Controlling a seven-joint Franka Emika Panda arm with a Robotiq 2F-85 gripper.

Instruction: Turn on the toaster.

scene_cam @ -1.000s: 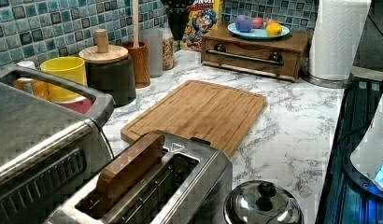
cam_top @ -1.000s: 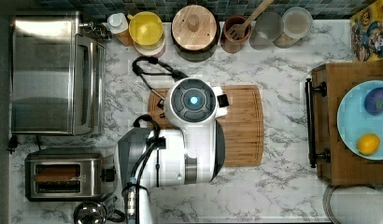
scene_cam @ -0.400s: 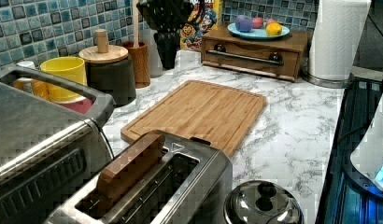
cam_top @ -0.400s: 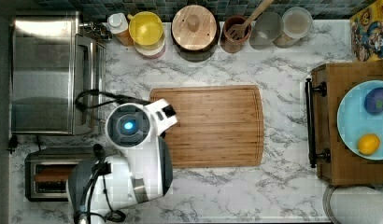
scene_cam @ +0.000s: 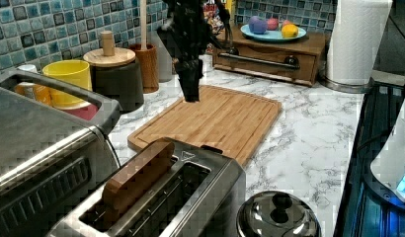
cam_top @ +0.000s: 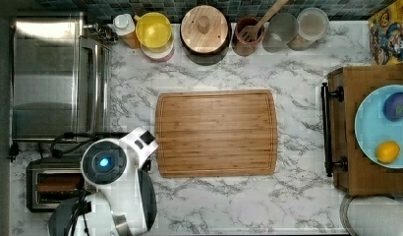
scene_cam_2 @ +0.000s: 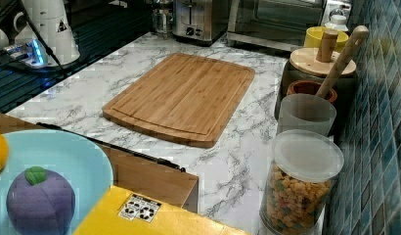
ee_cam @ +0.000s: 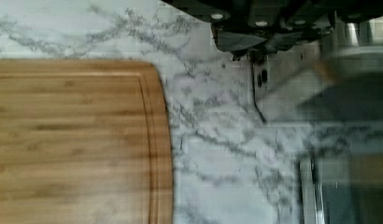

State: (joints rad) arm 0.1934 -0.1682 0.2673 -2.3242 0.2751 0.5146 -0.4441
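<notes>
A: Where is the toaster found?
B: It is seen at the top view's lower left, on the marble counter, just below the big toaster oven. A brown slice is held upright in one of its slots, as shown in the left view. In the right view the toaster is set at the far end of the counter, beside the oven.

A: And the arm?
B: The white arm is placed over the toaster's right end in the top view, partly covering it. In the left view the dark gripper is hung above the near corner of the cutting board, apart from the toaster.

A: Are the jaws apart or together?
B: They are nearly together; the gripper is seen as a dark blurred shape.

A: What else is laid out?
B: A wooden cutting board is set mid-counter. Along the tiled wall a yellow cup, a wooden-lidded pot and a jar with a wooden spoon are lined up. A blue plate with fruit is kept on a wooden box at the top view's right.
</notes>
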